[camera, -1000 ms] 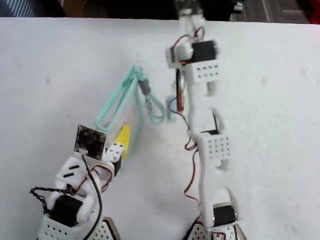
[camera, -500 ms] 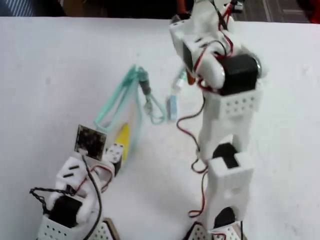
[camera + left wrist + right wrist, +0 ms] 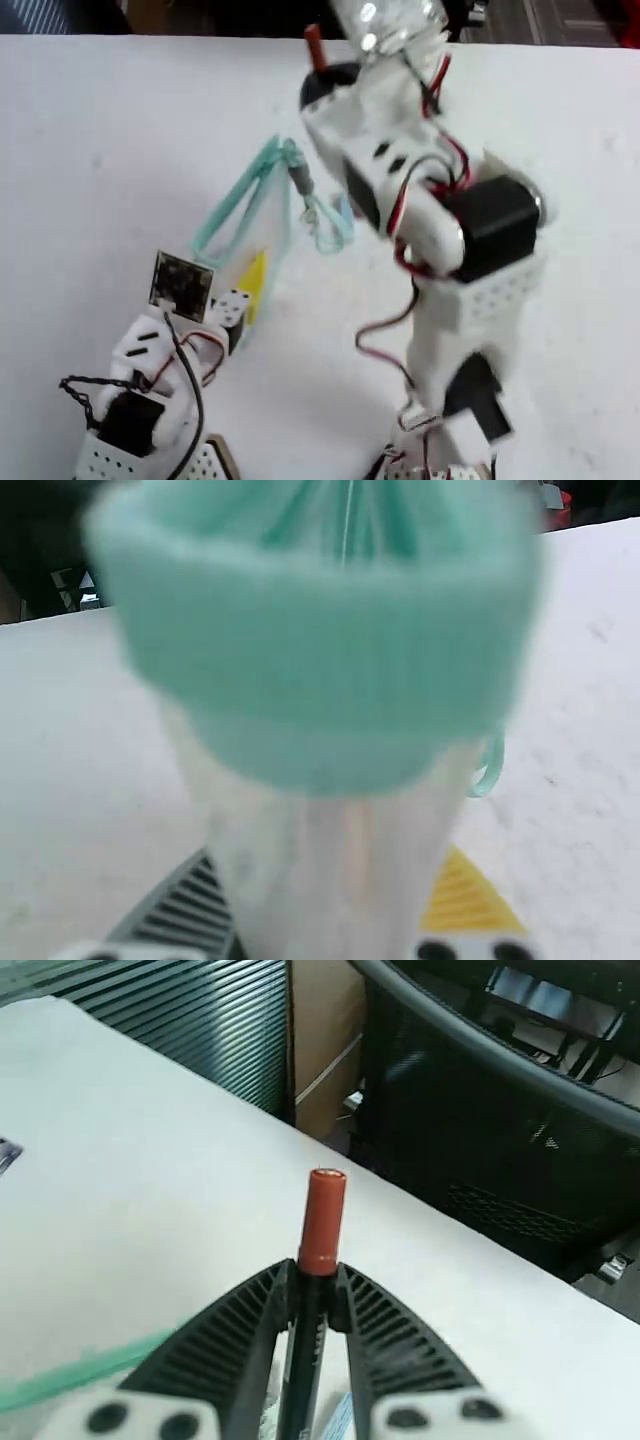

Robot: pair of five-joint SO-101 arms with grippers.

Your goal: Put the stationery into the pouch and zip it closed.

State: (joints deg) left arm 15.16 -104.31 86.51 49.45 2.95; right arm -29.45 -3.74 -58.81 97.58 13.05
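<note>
A clear pouch with teal trim lies on the white table, its teal loop at the far end. My left gripper is shut on the pouch's near end. In the left wrist view the teal edge looms close, and the clear body runs down between the fingers of that gripper. My right gripper is raised above the table beyond the pouch's far end. It is shut on a pen whose red cap points up. The right wrist view shows the pen clamped in this gripper.
A small pale blue piece lies next to the teal loop. The table's far edge has dark room and a black chair behind it. The raised right arm hides the table's middle right.
The right arm has risen from lying stretched low over the table and swung left, carrying the pen up. The pouch's far end has shifted slightly. The left arm has stayed put.
</note>
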